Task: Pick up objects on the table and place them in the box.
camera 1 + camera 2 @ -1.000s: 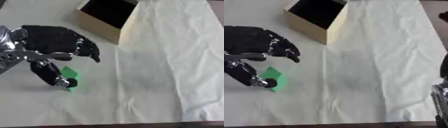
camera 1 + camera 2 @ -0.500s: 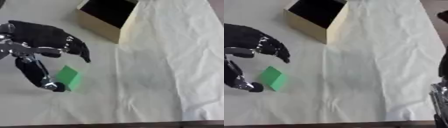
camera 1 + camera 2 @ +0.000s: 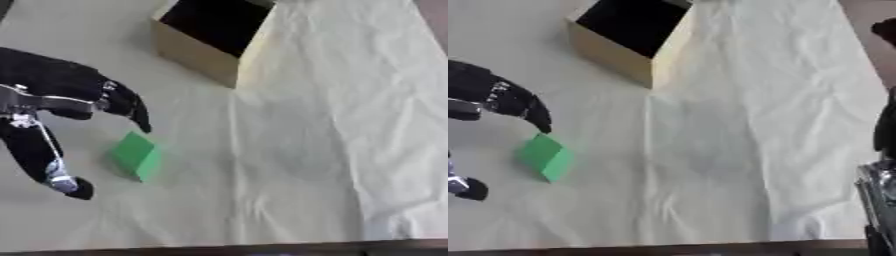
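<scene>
My left robot hand (image 3: 52, 97) hangs spread over green block (image 3: 136, 155), thumb and fingers either side w/o contact, set for pinch; box (image 3: 206, 35) lies beyond, open-topped, on bench (image 3: 289, 150).

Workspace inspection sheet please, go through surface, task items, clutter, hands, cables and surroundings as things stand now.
Surface: table covered with creased pale cloth.
Job's things: green block lying free on the cloth; open box at the far side, interior dark.
Clutter: nothing seen.
Hands: left hand open, fingers spread over the block, not touching it; right hand's fingers cannot be seen, only arm parts at the right edge.
Cables: nothing seen.
Surroundings: dark strip along the near edge.
</scene>
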